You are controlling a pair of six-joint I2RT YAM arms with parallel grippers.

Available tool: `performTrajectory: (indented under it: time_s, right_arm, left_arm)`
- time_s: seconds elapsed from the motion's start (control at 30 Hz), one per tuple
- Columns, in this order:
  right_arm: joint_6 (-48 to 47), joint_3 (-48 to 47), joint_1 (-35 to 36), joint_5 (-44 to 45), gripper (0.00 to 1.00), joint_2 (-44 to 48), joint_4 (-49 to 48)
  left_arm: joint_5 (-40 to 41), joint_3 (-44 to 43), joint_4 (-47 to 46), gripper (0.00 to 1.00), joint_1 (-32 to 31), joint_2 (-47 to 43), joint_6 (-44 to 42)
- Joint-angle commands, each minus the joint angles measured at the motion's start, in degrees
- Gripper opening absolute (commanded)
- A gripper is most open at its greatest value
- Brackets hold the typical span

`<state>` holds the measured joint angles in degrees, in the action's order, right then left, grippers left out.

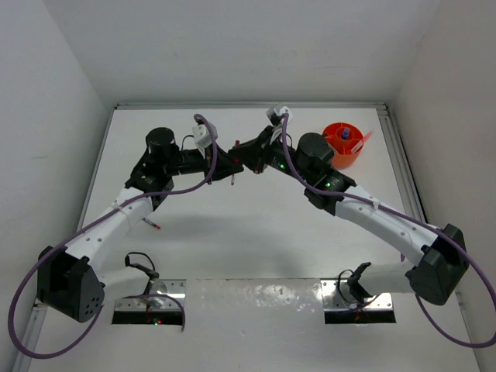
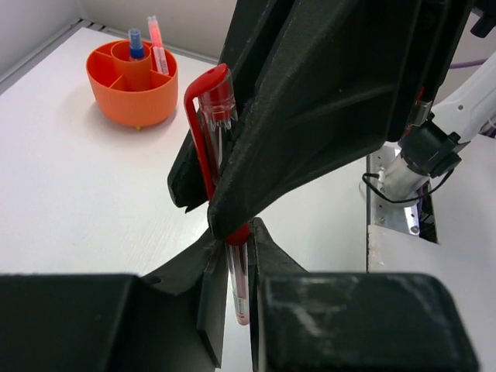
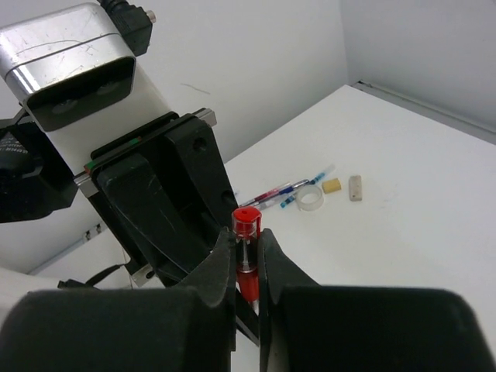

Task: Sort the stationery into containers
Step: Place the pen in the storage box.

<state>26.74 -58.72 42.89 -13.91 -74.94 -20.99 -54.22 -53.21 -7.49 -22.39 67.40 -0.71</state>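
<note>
clamping one red pen (image 2: pixel 219 97): l gripper (image 2: pixel 236 252) & r gripper (image 3: pixel 246 252).

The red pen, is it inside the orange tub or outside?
Outside. The red pen is clamped by the left gripper and the right gripper, well apart from the orange tub.

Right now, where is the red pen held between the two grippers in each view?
Top external: red pen at centre, upper half.
Left wrist: pen centre, upright, cap up.
Right wrist: pen lower centre.
Landmark: orange tub, top and left wrist only.
</note>
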Motion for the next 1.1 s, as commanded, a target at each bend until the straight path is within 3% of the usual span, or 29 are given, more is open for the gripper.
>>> performTrajectory:
  time_s: [0.0,0.07,0.1,0.13,0.17,0.2,0.33,0.47,0.6,0.73,0.9,1.07]
  right_arm:
    - [0.60,-2.89,0.00,1.08,0.00,-0.47,-2.30]
    - [-0.89,-2.81,0.00,2.48,0.00,0.22,-1.69]
    - [-1.69,-2.89,-0.09,3.36,0.00,0.49,-0.38]
    - [-3.69,-3.07,-0.18,5.80,0.00,1.10,0.59]
    - [-4.93,-3.07,-0.27,7.30,0.00,1.11,1.82]
    - [-6.16,-3.33,-0.62,8.80,0.00,1.72,4.53]
    - [-7.85,-2.19,-5.97,17.76,0.00,3.48,9.30]
    - [-8.54,1.58,-16.42,30.31,0.00,5.06,9.92]
    - [-5.13,3.52,-27.05,31.67,0.00,4.01,9.04]
    - [-4.94,6.25,-34.79,36.49,0.00,2.26,4.74]
    - [-6.97,5.90,-38.23,43.52,0.00,-1.96,1.40]
    - [-8.72,4.85,-40.34,44.85,0.00,-7.41,-5.01]
  left_arm:
    - [-1.77,-1.11,-3.24,0.00,0.24,-1.48,-0.70]
    - [-0.11,-1.28,-2.62,0.01,0.33,-1.48,-0.70]
    - [2.51,-1.37,-1.14,0.31,0.33,-1.48,-0.61]
    - [4.02,-1.46,0.61,0.85,0.33,-1.48,-0.78]
    - [5.51,-1.63,0.63,0.85,0.33,-1.56,-0.78]
    - [8.31,-1.72,2.89,0.99,0.59,-1.57,-2.18]
    - [16.32,-2.25,9.49,1.00,1.47,-3.15,-6.23]
    - [27.47,-2.42,15.64,1.00,2.96,-4.90,-10.00]
    - [42.49,-0.15,19.00,1.00,3.76,-7.18,-10.28]
    - [44.99,3.46,20.14,1.00,5.07,-9.56,-10.54]
    - [44.72,5.40,20.76,1.00,8.15,-10.27,-8.96]
    - [45.51,5.57,21.37,1.00,12.10,-9.57,-9.05]
